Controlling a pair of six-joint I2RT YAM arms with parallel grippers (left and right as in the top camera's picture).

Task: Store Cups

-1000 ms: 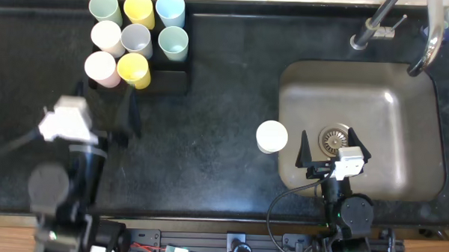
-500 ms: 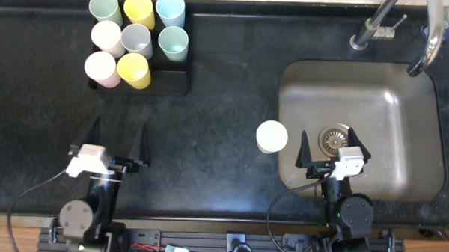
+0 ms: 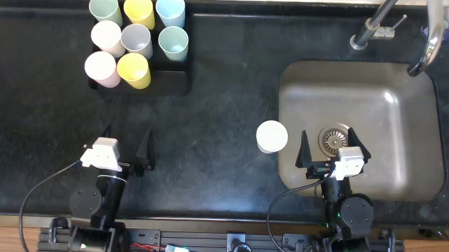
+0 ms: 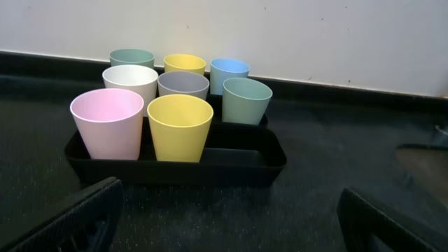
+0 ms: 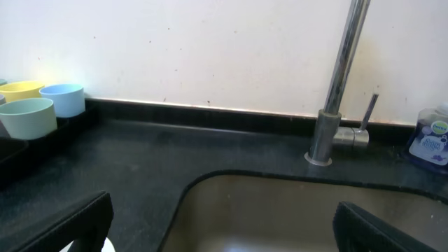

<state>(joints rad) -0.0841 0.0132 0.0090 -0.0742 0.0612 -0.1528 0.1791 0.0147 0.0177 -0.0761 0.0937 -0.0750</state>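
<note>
Eight cups (image 3: 136, 40) stand in the black tray (image 3: 173, 83), well ahead of the left fingers (image 3: 127, 135), which are spread wide and hold nothing. One white cup (image 3: 271, 136) stands alone on the worktop (image 3: 209, 140), just beside the right fingers (image 3: 327, 137), on their side toward the left arm; those are spread and empty too. I'd judge the last pick is not yet begun: the right fingers must shift sideways around that cup, close, and then carry it to the tray's free corner.

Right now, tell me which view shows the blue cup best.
The top view: the blue cup shows its whole rim, in a back corner of the black tray. Both wrist views show it side-on, partly behind a green cup.
</note>
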